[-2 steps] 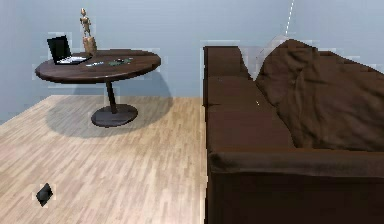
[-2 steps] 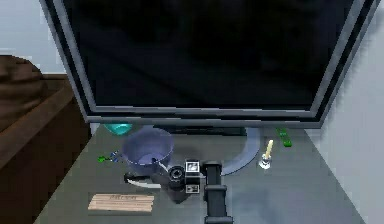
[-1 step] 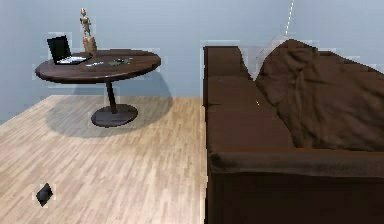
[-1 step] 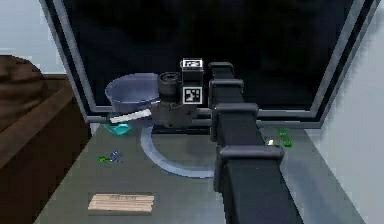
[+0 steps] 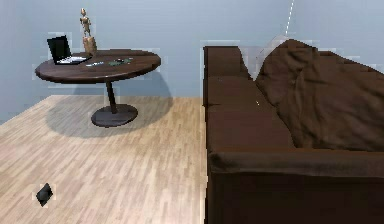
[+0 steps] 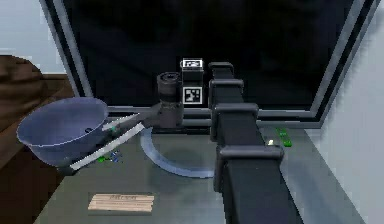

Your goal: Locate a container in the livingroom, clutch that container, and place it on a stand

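Note:
A blue bowl hangs tilted at the far end of my gripper, above the left corner of a grey stand top and clear of it, so the gripper holds the bowl. The two thin fingers run left from the dark gripper body into the bowl's side. The arm's dark bar rises from the bottom edge across the stand.
On the stand lie a pale round plate, a flat wooden piece and small green things, before a big dark screen. Ahead stand a brown sofa and a round dark table bearing a statuette. A small black thing lies on the floor.

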Available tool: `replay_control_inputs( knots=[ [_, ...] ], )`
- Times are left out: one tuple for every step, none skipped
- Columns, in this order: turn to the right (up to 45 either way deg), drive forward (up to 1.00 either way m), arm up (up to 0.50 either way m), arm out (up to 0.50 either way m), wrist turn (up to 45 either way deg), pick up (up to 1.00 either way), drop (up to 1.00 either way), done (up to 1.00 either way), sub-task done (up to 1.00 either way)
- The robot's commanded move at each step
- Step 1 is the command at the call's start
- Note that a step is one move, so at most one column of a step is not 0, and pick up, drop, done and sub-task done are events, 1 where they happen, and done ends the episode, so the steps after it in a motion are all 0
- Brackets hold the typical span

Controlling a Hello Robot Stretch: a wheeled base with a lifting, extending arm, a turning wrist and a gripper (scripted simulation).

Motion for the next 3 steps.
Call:
replay_control_inputs(
  knots=[
    [0.0,0.0,0.0,0.0,-42.0,0.0,0.0,0.0,0.0],
    [0.0,0.0,0.0,-0.2,0.0,0.0,0.0,0.0,0.0],
    [45.0,0.0,0.0,0.0,0.0,0.0,0.0,0.0,0.0]
  ],
)
